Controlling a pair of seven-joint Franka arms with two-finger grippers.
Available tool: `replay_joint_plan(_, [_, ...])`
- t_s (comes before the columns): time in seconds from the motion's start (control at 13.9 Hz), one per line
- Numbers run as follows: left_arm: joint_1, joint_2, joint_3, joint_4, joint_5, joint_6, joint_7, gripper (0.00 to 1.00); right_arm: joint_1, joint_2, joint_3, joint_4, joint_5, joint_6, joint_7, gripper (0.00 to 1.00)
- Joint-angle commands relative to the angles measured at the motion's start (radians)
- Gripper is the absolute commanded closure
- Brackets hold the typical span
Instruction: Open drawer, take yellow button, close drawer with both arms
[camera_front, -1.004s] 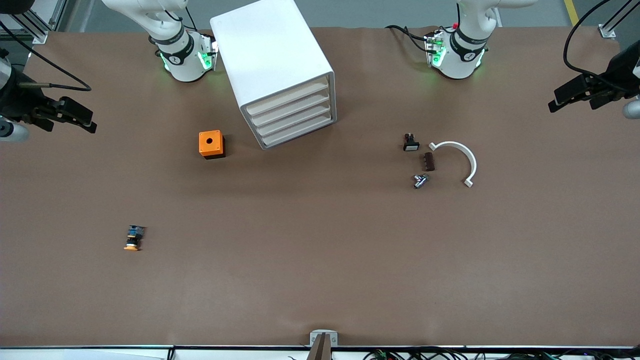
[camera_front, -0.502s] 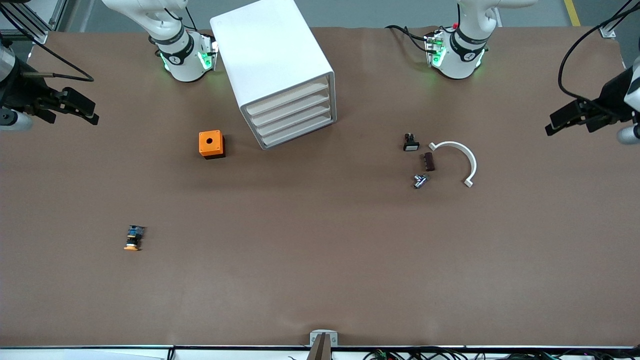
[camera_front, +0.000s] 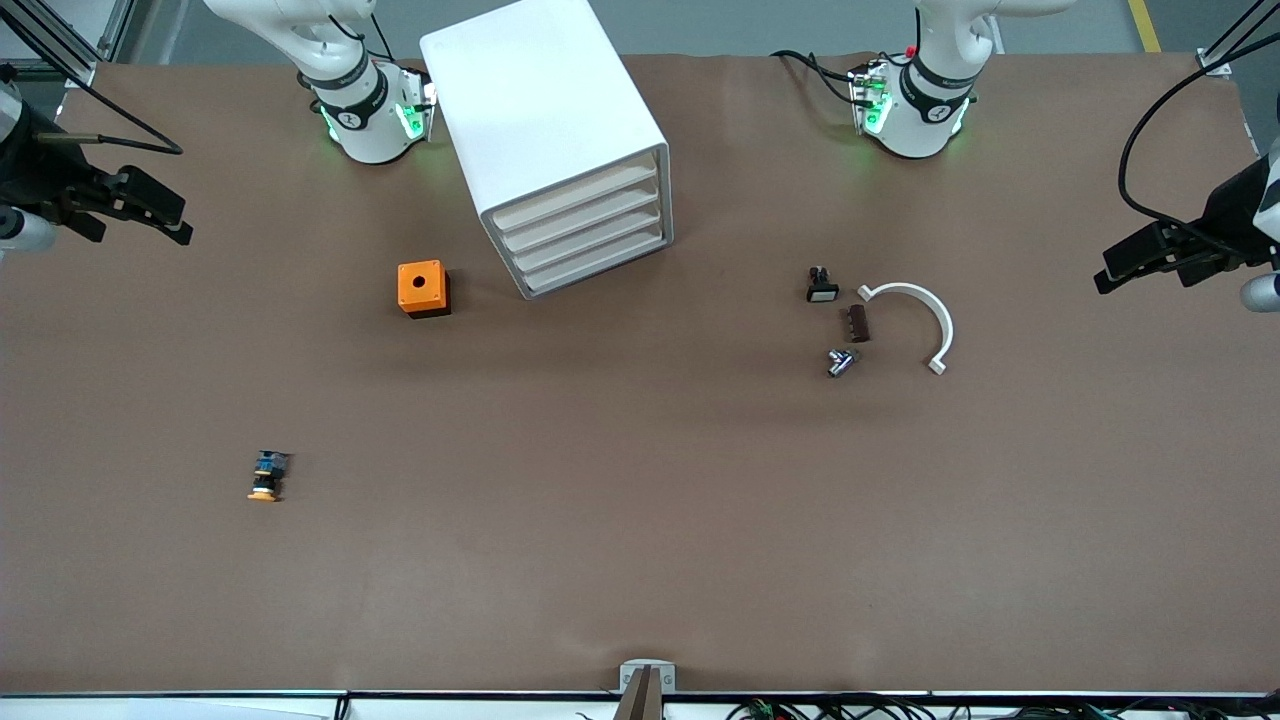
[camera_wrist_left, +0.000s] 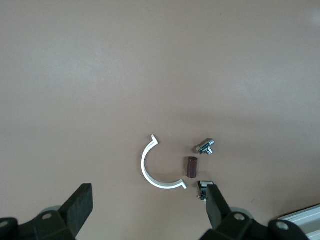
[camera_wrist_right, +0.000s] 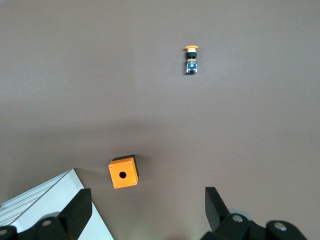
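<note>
Brown surface (camera_front: 640, 520) carries a tall white cabinet (camera_front: 540, 120) between the two arm bases, with four shallow drawers facing the front camera at a slant. The drawer (camera_front: 575, 196), topmost of the four, is fully shut, flush with the three below it.

The button (camera_front: 266, 477) (orange cap, black-and-blue body) lies on its side in the open on the surface, toward the right arm's end, well nearer the front camera than the cabinet. Also visible in the right wrist view (camera_wrist_right: 191, 60).

An orange cube with a round hole (camera_front: 423, 288) stands just beside the cabinet, toward the right arm's end.

Toward the left arm's end, a close group: small black-and-white switch part (camera_front: 822, 286), dark brown block (camera_front: 858, 323), small metal fitting (camera_front: 840, 361), white half-ring clip (camera_front: 915, 318). None appear to touch.

Right gripper (camera_front: 150, 213): up in the air over the right arm's end of the surface, jaws spread wide, holding nothing.

Left gripper (camera_front: 1135, 258): up in the air over the left arm's end of the surface, jaws spread wide, holding nothing.
</note>
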Motion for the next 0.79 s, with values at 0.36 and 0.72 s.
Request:
replay_joint_plan(0.36, [-0.005,-0.044,-0.038,0.005,0.024,-0.032,0.009,0.0,-0.006,-0.027,0.002,-0.027,0.005,0.049,-0.105,0.0])
replay_joint_plan(0.72, [-0.007,-0.039,-0.052,0.016,0.027,-0.04,0.009,0.0,-0.007,-0.027,0.0,-0.032,0.005,0.069,-0.115,0.0])
